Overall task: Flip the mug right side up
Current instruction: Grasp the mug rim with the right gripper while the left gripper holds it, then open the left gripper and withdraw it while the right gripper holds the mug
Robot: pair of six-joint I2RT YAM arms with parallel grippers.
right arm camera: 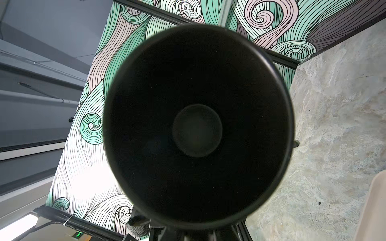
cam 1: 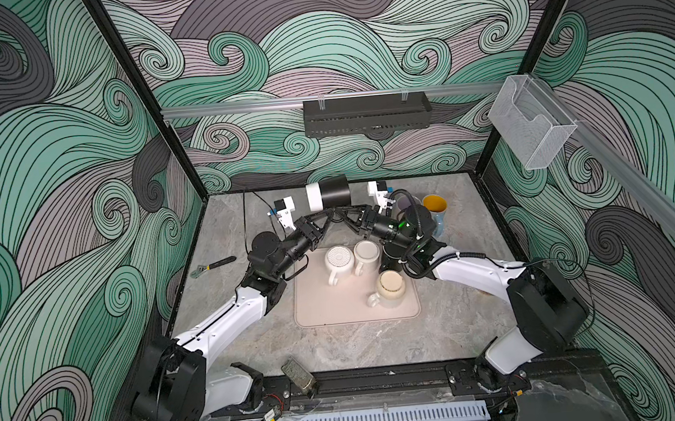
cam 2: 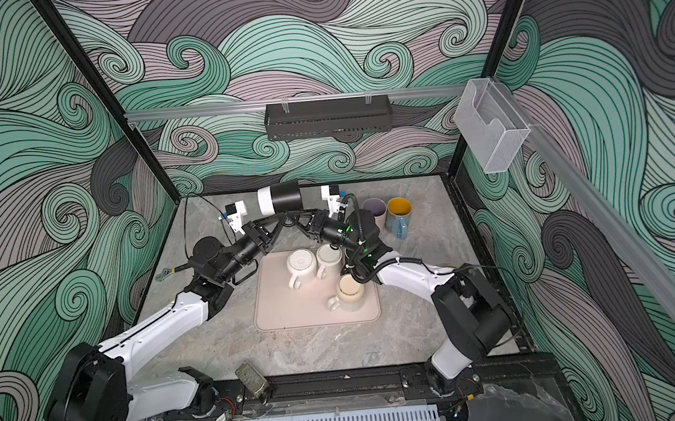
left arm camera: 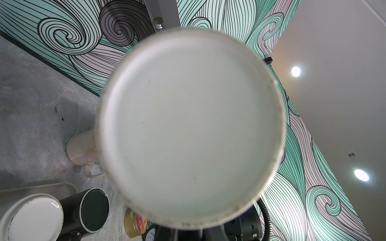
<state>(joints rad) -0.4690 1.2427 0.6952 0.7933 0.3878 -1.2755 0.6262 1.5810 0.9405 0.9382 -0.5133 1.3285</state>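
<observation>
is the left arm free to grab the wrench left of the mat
Probably not yet: the left tool is shut on the raised mug, though nothing lies between that arm and the wrench.

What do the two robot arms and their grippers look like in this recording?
Both the left arm and right arm have glossy white shell links between bulky black joint housings. The left gripper and right gripper are black, with open triangular-framed fingers and white camera brackets. A black corrugated cable runs along the right arm, which shows a green light.
</observation>
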